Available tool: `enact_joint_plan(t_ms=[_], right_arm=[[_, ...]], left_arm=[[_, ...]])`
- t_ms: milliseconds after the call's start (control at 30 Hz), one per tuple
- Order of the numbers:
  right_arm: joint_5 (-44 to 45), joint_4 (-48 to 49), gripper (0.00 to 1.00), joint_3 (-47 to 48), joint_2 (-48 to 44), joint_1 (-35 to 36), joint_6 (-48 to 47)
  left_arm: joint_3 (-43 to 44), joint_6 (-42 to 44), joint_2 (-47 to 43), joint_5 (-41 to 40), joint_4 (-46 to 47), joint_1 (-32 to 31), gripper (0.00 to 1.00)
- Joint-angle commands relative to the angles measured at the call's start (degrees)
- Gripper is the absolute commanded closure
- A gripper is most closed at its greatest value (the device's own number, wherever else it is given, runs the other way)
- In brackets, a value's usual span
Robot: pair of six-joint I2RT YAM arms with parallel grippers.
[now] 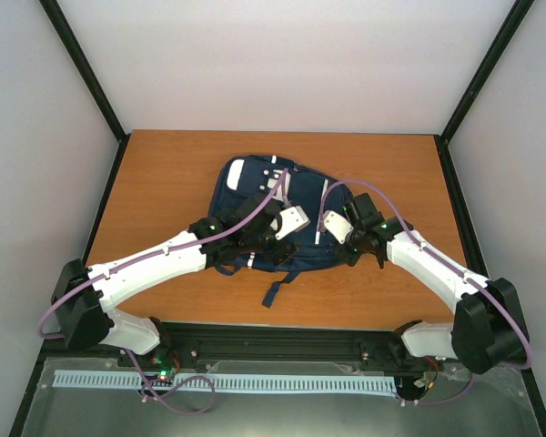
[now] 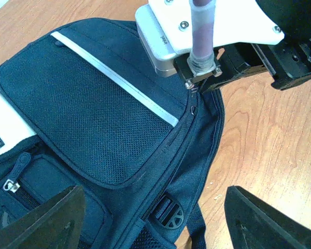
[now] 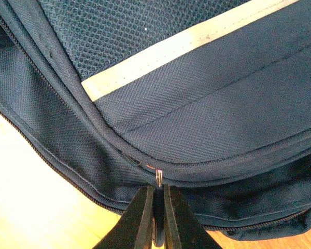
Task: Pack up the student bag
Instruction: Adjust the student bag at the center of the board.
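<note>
The student bag point(image 1: 226, 196) is a navy backpack lying flat in the middle of the wooden table, with a white patch point(image 1: 237, 173) at its far left. My left gripper point(image 1: 266, 238) hovers over the bag's near middle, open and empty. In the left wrist view its fingers point(image 2: 46, 220) stand wide apart above the mesh front pocket point(image 2: 93, 114). My right gripper point(image 1: 338, 229) is at the bag's right edge. In the right wrist view it point(image 3: 158, 189) is shut on a zipper pull with a small metal ring point(image 3: 158, 177), below a white stripe point(image 3: 186, 46).
A loose dark strap point(image 1: 275, 293) trails from the bag toward the near table edge. A black plastic buckle point(image 2: 168, 212) sits on the bag's side. The right arm's wrist point(image 2: 197, 31) shows close above the bag in the left wrist view. White walls enclose the table.
</note>
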Motion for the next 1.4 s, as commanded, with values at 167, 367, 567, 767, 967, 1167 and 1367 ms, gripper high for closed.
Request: enact_joint_plan(t_ms=[167,367,567,767,967,1167,1367], right_arm=[[-0.72,0.39,0.97,-2.16,0.1,-0.57,-2.47],[-4.55,1.45,0.97,-3.42,0.43,-1.97,-5.86],[-7.94,2.52,0.97,-4.71,-1.04,-3.3,-9.05],[-13.15,0.83,0.97,-3.47,-0.66,-5.62,-10.63],[-14.39,-0.18,0.97,-2.81,-0.4,-6.02,-11.02],[-15.68,-0.19,0.97,-3.33,-0.39,-6.58,-10.8],[-16.82,-1.02,0.97,-3.22,0.01,-7.12,-10.81]], left_arm=[[-0.34,-1.06,-0.21,0.65,0.68,-0.7,0.24],[-5.56,-1.7,-0.1,3.82,9.01,-0.76,0.28],[-16.36,2.21,-1.5,0.38,29.11,-0.85,0.32],[-17.06,10.28,4.83,6.85,32.02,-0.85,0.42],[-17.37,13.28,10.19,2.67,40.38,-0.83,0.43],[-16.66,19.97,13.2,-2.74,44.24,-2.19,0.54],[-16.38,26.84,16.21,-11.29,48.86,-7.04,0.6]])
